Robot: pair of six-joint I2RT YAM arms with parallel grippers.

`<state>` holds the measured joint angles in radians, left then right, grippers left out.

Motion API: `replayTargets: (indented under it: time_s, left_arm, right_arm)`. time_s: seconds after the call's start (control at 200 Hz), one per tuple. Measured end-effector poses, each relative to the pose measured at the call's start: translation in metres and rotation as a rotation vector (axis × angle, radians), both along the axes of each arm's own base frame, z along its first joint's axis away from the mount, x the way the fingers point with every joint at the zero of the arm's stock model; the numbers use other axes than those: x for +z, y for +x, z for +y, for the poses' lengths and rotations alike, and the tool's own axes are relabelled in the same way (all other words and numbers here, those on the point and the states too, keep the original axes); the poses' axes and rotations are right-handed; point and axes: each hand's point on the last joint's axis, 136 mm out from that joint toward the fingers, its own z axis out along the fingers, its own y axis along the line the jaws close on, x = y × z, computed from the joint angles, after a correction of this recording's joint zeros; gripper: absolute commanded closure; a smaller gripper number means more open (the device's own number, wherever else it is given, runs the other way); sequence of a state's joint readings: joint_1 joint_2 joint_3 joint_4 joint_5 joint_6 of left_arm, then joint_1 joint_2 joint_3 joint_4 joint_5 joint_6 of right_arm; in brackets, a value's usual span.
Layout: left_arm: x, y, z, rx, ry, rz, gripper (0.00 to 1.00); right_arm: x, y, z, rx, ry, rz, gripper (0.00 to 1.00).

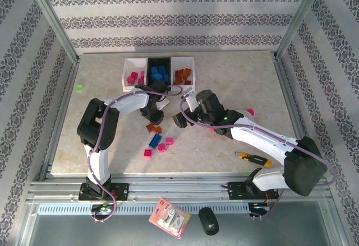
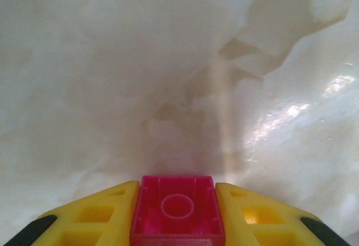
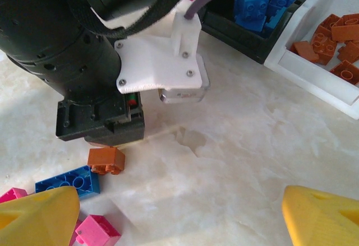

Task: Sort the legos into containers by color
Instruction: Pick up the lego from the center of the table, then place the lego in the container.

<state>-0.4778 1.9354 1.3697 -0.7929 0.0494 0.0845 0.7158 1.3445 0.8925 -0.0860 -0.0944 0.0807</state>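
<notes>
Left gripper (image 1: 151, 114) clamps magenta brick (image 2: 177, 212) over table (image 2: 112, 89); right gripper (image 3: 179, 218) spread wide, empty, beside loose legos (image 3: 67, 181); containers (image 1: 124, 71) far, holding pink, blue, orange bricks.

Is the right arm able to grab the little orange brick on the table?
Probably not easily: the orange brick sits right beside the left end effector, which crowds it. Otherwise the open right end effector faces it.

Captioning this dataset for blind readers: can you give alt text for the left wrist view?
A magenta lego, its hollow ringed face toward the camera, is clamped between the yellow fingers of the left pincer. Behind it lies pale, glossy marbled tabletop, out of focus.
</notes>
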Motion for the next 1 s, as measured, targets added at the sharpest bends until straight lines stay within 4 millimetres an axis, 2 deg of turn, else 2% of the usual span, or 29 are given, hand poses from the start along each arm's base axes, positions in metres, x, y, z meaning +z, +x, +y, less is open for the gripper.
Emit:
replayTargets:
  time_s: [0.14,0.29,0.425,0.55,0.684,0.779,0.859,0.909,0.999]
  left_arm:
    - [0.034,0.019,0.007,0.075,0.006,-0.115,0.69]
    - [0.079,0.052,0.023,0.223,-0.042,-0.267,0.69]
    - [0.101,0.085,0.048,0.385,-0.084,-0.359,0.69]
    - [0.115,0.119,0.067,0.496,-0.125,-0.419,0.69]
    - [0.112,0.163,0.084,0.575,-0.156,-0.459,0.69]
    - [0.099,0.194,0.096,0.618,-0.156,-0.463,0.69]
    - [0.087,0.213,0.104,0.642,-0.153,-0.464,0.67]
    - [0.080,0.221,0.107,0.654,-0.151,-0.460,0.61]
    - [0.072,0.227,0.109,0.665,-0.149,-0.445,0.40]
  right_arm:
    - [0.000,0.000,0.001,0.004,0.004,0.001,0.07]
    - [0.006,0.003,0.007,0.015,0.024,-0.006,0.07]
    - [0.015,0.011,0.017,0.025,0.047,-0.022,0.06]
    - [0.019,0.018,0.024,0.032,0.056,-0.031,0.02]
    - [0.014,0.020,0.026,0.032,0.048,-0.024,0.02]
    - [0.011,0.020,0.026,0.032,0.044,-0.018,0.02]
    - [0.011,0.020,0.026,0.032,0.044,-0.018,0.02]
    - [0.011,0.020,0.026,0.032,0.043,-0.019,0.02]
    - [0.011,0.020,0.026,0.031,0.043,-0.019,0.02]
